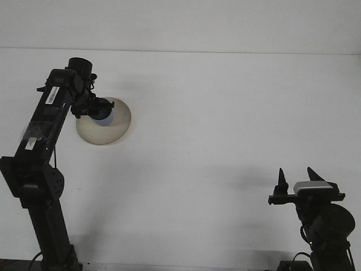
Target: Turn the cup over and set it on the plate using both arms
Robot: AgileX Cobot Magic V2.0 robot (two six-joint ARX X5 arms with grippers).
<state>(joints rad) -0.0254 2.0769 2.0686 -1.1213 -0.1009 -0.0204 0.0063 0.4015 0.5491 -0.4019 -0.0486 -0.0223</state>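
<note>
Upper left crowded: left arm (48, 121) over plate (113, 129) with cup (102, 110). Centre and right of table (225, 113) open; right gripper (296, 178) occupies lower right

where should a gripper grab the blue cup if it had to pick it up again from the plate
By the cup's side wall, coming from the right, probably. It sits over the middle of the tan plate, and the left gripper and its arm crowd the cup's left side, while its right side faces open plate. Whether its rim is up is unclear.
</note>
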